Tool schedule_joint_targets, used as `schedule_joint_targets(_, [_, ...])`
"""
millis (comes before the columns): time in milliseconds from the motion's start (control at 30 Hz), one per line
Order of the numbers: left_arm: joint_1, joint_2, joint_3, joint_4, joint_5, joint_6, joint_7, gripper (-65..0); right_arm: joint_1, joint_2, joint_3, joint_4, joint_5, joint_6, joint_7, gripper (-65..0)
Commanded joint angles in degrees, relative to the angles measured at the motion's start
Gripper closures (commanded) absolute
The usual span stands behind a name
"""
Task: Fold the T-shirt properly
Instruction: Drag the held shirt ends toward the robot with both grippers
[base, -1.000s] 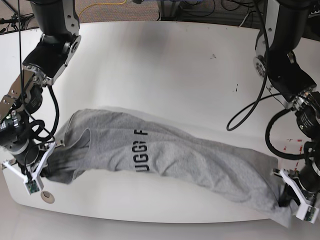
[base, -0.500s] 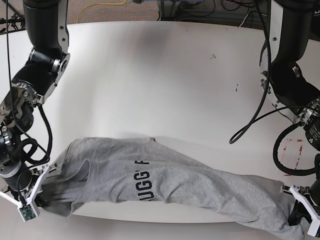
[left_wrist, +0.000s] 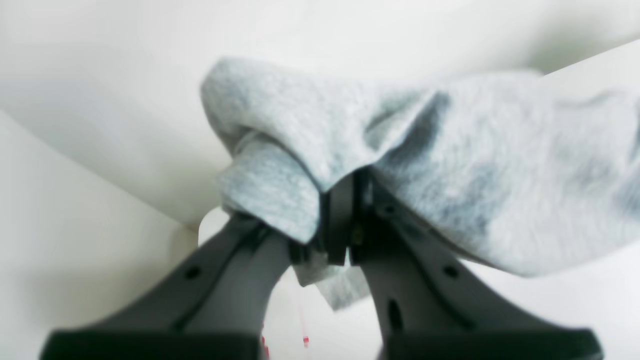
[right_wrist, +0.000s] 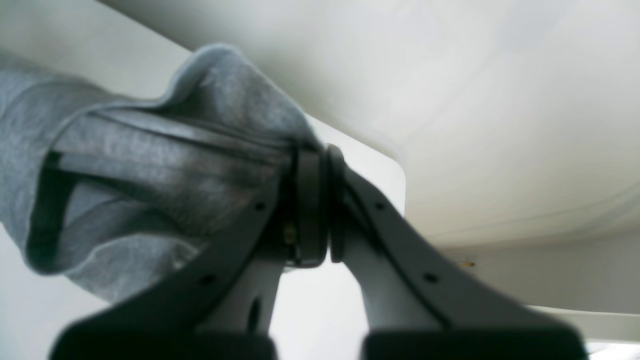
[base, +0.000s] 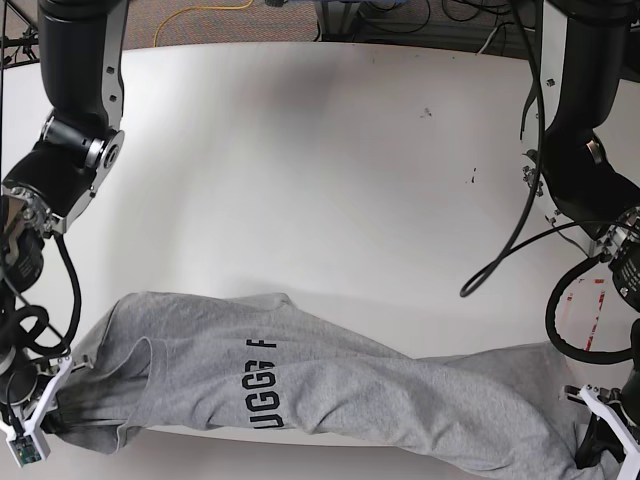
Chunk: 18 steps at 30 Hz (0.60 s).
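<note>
- White counter (base: 330, 160) fills the base view, broad and rounded, with a few tiny dark specks on its far side.
- Heather-grey T-shirt (base: 330, 395) is stretched long along the counter's near edge, rumpled lengthwise, part of it spilling past the edge. Black block letters run sideways at mid-body.
- Two dark arms come down at either side of the base view, each with black cable looping beside it.
- Right end effector (right_wrist: 314, 210), low on the base view's left, is clamped tight on a bunched fold of the T-shirt: in its wrist view the dark pads (right_wrist: 305, 200) meet with grey cloth pinched at the top, and the fabric balloons off to the left.
- Left end effector (left_wrist: 340, 225), at the base view's bottom right corner, is likewise closed on the T-shirt: its wrist view shows cloth draped over the fingertips and a small flap hanging down between the fingers (left_wrist: 400, 280).
- Red marks (base: 590, 300) show on the counter near the left arm, small and faint.
</note>
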Motion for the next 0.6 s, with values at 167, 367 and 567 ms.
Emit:
schedule_joint_targets(167, [-7.3,-0.3,0.8,-2.6,2.7,0.0,-3.6,-1.1,9.1,0.9,-1.4,-7.7,-0.4,0.0,4.2,0.0])
schedule_joint_targets(367, [-12.0,-0.2,-0.7,-3.6,2.5,0.0,-2.6,-0.7,13.3,2.8,-7.4,-9.4,-0.5,0.0,5.8,0.0])
schedule_joint_targets(567, [-14.6,-0.1,-1.6,-4.0,1.9,0.0,-2.0,-0.9,15.5,4.3,-12.4,-8.4,-0.7,0.0,6.2,0.0])
